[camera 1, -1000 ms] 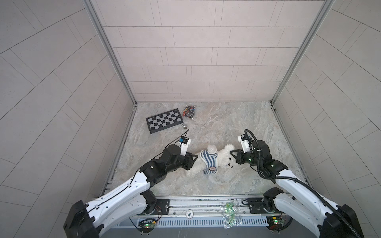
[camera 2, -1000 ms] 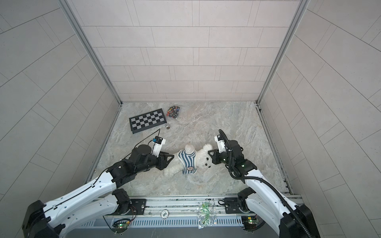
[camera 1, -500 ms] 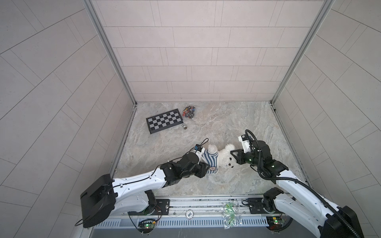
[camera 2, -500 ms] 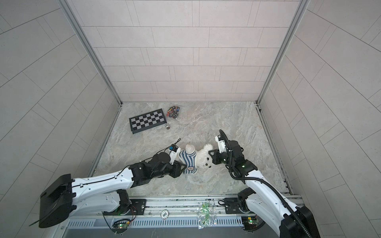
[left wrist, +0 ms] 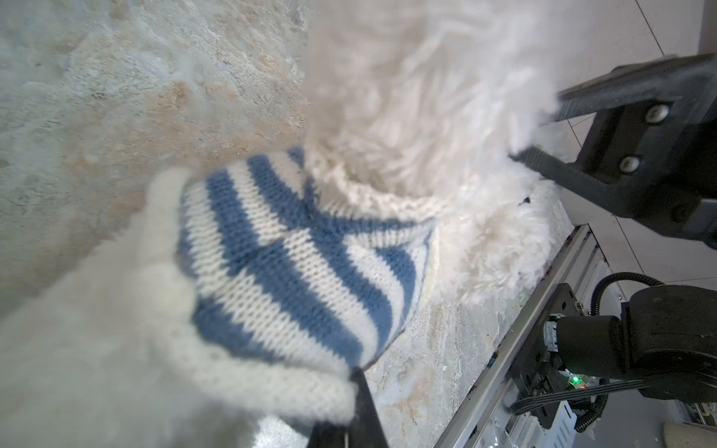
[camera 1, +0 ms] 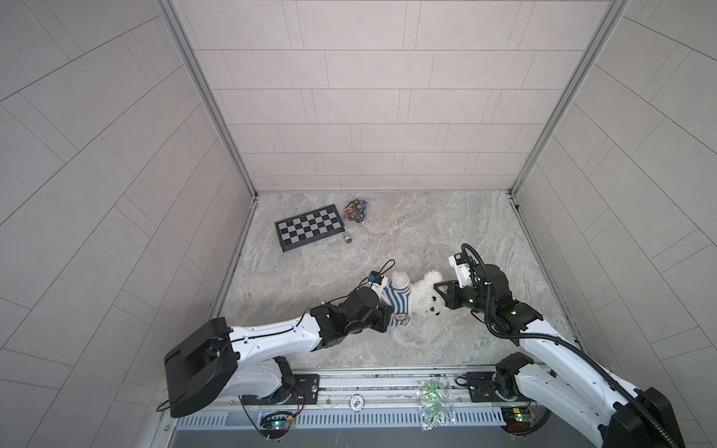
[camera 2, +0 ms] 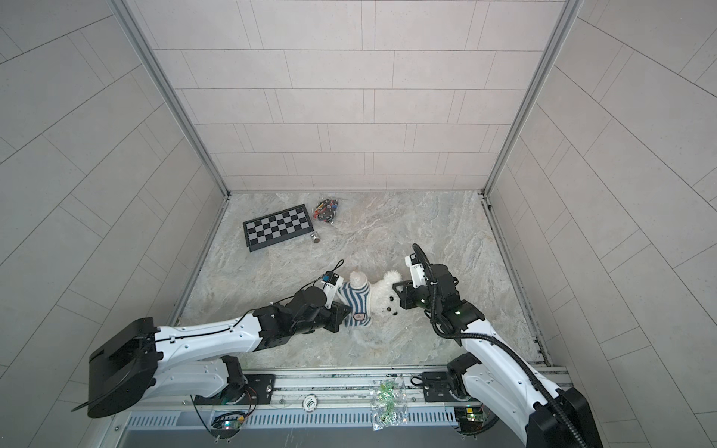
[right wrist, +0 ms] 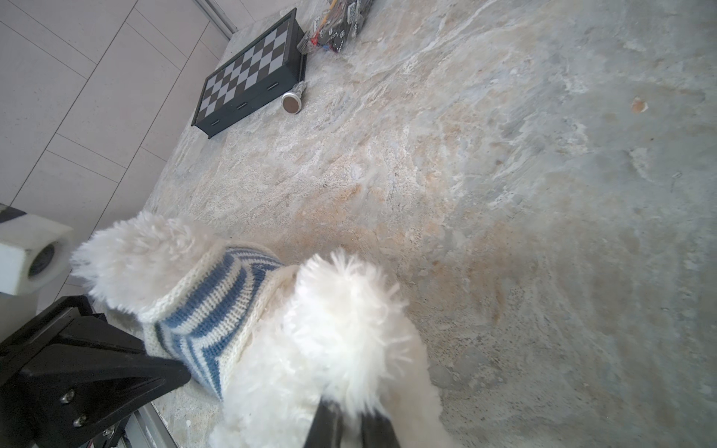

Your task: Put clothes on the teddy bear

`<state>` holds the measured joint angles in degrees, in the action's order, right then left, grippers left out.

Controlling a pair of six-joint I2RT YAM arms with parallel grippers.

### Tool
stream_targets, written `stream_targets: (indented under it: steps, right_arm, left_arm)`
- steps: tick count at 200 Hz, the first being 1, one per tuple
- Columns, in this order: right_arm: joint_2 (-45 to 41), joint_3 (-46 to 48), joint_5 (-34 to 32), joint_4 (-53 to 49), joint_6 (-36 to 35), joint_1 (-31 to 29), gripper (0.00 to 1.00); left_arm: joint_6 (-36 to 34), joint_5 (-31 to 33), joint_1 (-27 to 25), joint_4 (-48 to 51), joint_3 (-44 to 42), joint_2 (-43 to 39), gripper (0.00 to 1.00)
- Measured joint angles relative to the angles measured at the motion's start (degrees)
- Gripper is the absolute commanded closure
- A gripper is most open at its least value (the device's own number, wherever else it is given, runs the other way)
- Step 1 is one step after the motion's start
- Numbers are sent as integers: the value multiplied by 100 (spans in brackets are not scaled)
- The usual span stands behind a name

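Observation:
The white fluffy teddy bear [camera 1: 425, 295] lies on the marble table, head toward the right arm, also seen as the bear [camera 2: 382, 295]. A blue-and-white striped shirt [camera 1: 399, 306] covers its body, with one limb poking out of the far sleeve. My left gripper [camera 1: 388, 316] is at the shirt's near hem. In the left wrist view its fingertips [left wrist: 359, 388] are shut against the white ribbed hem of the shirt [left wrist: 295, 279]. My right gripper [camera 1: 440, 296] is at the bear's head. In the right wrist view that gripper [right wrist: 349, 421] is shut on the bear's fur [right wrist: 341, 329].
A folded chessboard [camera 1: 309, 227] lies at the back left, with a small metal cylinder [camera 1: 346, 237] and a bag of colourful pieces [camera 1: 357, 207] beside it. A clear bag with green bits [camera 1: 430, 399] lies on the front rail. Side walls close in the table.
My left arm swung from the bear's left side round to the near hem of the shirt, and its gripper went from open to shut. The right arm and the bear's head stayed put.

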<state>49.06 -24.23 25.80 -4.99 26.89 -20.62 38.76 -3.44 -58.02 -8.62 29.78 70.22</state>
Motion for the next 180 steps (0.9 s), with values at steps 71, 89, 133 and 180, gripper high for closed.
stream_targets:
  steps: [71,89,133,180]
  right_arm:
    - [0,-7,-94,-247,-140,-33,100]
    - [0,-7,-94,-256,-142,-35,100]
    - [2,-7,-122,-256,-140,-35,100]
    - [7,-7,-249,-258,-140,-33,100]
  left_arm:
    - [-138,-26,575,319,-380,-894,100]
    - [-223,-59,599,328,-380,-861,100]
    - [-363,-188,621,291,-332,-407,84]
    - [-457,-63,472,481,-289,-623,63]
